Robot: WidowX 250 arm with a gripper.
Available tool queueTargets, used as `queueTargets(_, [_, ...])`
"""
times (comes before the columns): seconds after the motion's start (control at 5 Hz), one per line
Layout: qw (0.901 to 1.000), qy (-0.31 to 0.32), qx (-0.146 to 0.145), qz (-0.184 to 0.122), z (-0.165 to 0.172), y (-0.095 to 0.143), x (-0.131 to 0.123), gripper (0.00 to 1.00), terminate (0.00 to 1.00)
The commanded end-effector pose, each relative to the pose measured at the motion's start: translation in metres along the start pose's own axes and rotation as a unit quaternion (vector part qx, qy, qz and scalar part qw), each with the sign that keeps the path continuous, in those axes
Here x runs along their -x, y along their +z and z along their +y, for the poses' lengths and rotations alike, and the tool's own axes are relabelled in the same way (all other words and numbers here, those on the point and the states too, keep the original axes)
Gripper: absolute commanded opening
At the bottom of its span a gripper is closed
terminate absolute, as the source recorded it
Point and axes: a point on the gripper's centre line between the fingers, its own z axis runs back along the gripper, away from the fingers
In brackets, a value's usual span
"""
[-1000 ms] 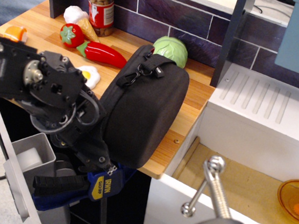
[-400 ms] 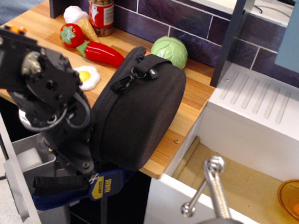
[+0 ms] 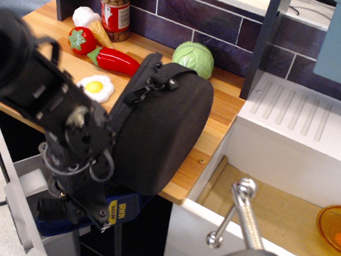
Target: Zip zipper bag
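Note:
The zipper bag (image 3: 164, 133) is a large black rounded case standing on its edge at the front of the wooden counter (image 3: 221, 111), leaning a little left. Its black top strap (image 3: 162, 77) and clip (image 3: 139, 92) face up. The lime-green pull tab is hidden. My black arm (image 3: 60, 114) fills the left side and presses against the bag's left edge. My gripper (image 3: 98, 214) hangs below the counter edge at the bag's lower left corner. Its fingers are dark and blurred, so how the jaws stand does not show.
Toy food lies behind the bag: green cabbage (image 3: 194, 58), red pepper (image 3: 114, 61), tomato (image 3: 82, 40), fried egg (image 3: 95, 86), a jar (image 3: 115, 10). A blue clamp (image 3: 121, 208) sits under the counter edge. A white sink basin is on the right.
My arm has swung and the gripper has slid down the bag's left edge to below the counter. The bag has tipped slightly left.

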Motion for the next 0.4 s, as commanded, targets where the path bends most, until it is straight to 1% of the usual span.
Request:
queueTargets(0.0, [0.9995, -0.003, 0.016, -0.028, 0.0063, -0.0151, 0.0232, 0.0, 0.0])
queueTargets(0.2, [0.9989, -0.002, 0.03, -0.034, 0.0085, -0.0125, 0.0194, 0.0, 0.0])
